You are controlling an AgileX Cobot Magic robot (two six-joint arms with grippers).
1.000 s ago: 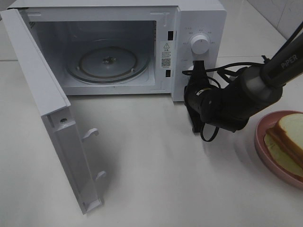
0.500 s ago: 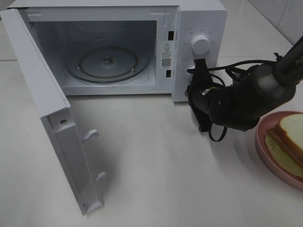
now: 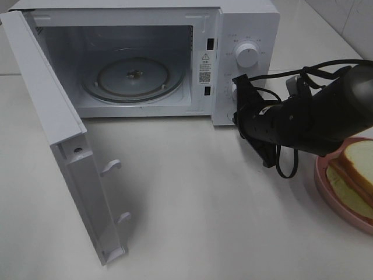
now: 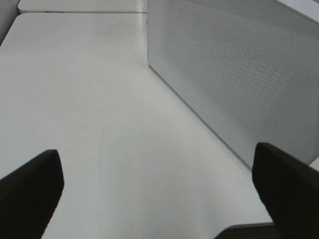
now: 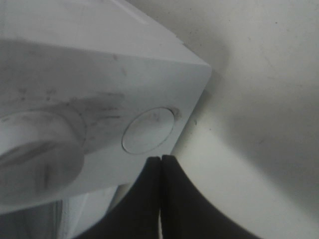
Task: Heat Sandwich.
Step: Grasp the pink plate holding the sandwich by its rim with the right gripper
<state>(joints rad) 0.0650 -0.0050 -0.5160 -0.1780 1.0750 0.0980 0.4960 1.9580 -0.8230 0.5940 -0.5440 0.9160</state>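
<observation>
The sandwich (image 3: 353,174), white bread with a tan crust, lies on a pink plate (image 3: 322,179) at the right edge of the exterior view. My right gripper (image 3: 239,88) is shut and empty, its tips at the lower right of the microwave's control panel (image 3: 247,76). In the right wrist view the closed fingertips (image 5: 160,167) sit just below a round button (image 5: 148,130) on that panel. My left gripper (image 4: 157,157) is open and empty above the table, beside the outer meshed face of the microwave door (image 4: 234,74). It does not show in the exterior view.
The white microwave (image 3: 245,23) stands at the back with its door (image 3: 58,134) swung wide open to the left. A glass turntable (image 3: 133,79) lies inside. A dial (image 3: 246,54) sits above my right gripper. The right arm (image 3: 315,119) hangs over the plate's left side.
My right arm has shifted to the right and its wrist has turned, so its body now lies closer to the plate. The gripper stays shut by the control panel.
</observation>
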